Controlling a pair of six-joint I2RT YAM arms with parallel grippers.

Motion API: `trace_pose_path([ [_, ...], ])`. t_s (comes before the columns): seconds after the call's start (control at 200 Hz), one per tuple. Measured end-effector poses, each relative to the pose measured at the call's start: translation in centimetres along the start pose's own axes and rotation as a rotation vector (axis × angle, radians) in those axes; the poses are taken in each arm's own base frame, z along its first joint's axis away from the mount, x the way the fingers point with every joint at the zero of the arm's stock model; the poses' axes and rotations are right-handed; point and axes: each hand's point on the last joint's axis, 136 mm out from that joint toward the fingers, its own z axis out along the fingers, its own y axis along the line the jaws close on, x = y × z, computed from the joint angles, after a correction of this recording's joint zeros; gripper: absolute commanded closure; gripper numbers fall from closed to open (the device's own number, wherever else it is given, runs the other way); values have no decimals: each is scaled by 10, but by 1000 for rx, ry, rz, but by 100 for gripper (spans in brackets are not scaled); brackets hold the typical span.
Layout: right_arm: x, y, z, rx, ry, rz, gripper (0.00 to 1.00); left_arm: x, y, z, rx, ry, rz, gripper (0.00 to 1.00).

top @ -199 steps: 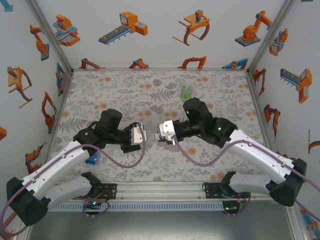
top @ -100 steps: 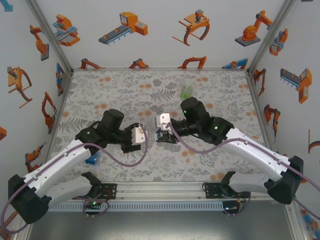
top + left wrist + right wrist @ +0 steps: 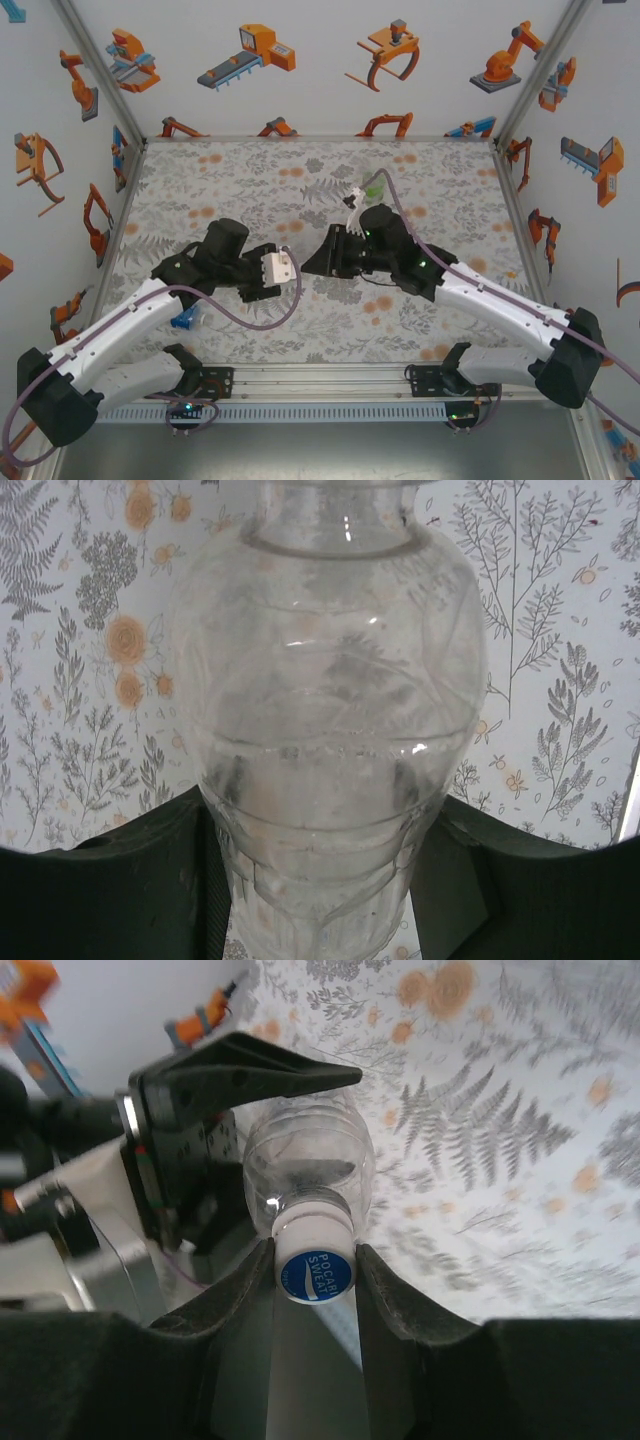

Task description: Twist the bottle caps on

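Robot lab cell, aluminium frame [image 3: 320,377], robot-print walls [image 3: 320,100]

The clear plain bottle [image 3: 325,730] sat clamped between the left gripper's [image 3: 320,885] dark fingers [image 3: 130,885], which pressed its lower body from both sides. Its neck ran off above. Behind the bottle lay the fern-and-flower patterned table [image 3: 560,630].

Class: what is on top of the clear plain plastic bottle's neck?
A round white plastic cap with a blue printed top, pinched by the right end effector, sits on the clear plastic bottle. It covers the neck threads, so tightness cannot be seen.
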Motion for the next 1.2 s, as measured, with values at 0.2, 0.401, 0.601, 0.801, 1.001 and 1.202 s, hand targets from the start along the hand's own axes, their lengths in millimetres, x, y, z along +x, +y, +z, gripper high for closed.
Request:
trace_pose_path([
  [0.2, 1, -16, 16, 41, 10, 225, 64, 16, 1, 3, -11, 72, -26, 100],
  [0.401, -9, 0, 6, 33, -1, 67, 44, -6, 5, 3, -26, -20, 11, 100],
  [0.601, -29, 44, -42, -57, -97, -354, 40, -18, 7, -1, -34, -73, 26, 100],
  [0.801, -12, 76, -67, -186, -81, -894, 39, -24, 2, -2, -4, -108, 30, 100],
  [1.001, 22, 70, -65, -303, 29, -1349, 43, -30, -5, -3, 35, -145, 33, 100],
  [1.202, 35, 65, -61, -372, 23, -1543, 49, -34, -9, -3, 57, -165, 33, 100],
])
